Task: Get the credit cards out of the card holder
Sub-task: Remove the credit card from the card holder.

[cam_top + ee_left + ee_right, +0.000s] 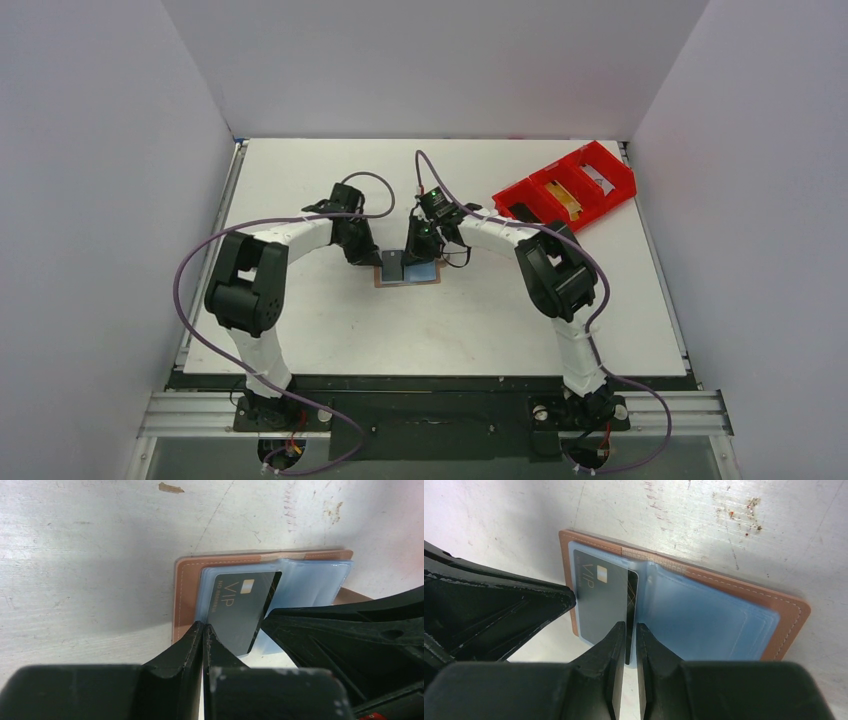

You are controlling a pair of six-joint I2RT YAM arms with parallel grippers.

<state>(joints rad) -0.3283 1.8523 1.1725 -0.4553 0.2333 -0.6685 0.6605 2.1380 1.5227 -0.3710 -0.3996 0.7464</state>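
I find a white table [450,330], scuffed and stained. Directly on it lie the card holder [425,272], opened flat mid-table, and a red compartment tray [590,207], far right.

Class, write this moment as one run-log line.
left tool shut, at tan-brown leather folding card holder edge | right tool slightly open around dark VIP card edge | card not yet out

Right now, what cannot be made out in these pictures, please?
Top view: tan leather folding card holder partly hidden by left fingers and right fingers.
Right wrist view: whether right fingers touch the dark grey VIP card, unclear.
Left wrist view: card's small print blurred.
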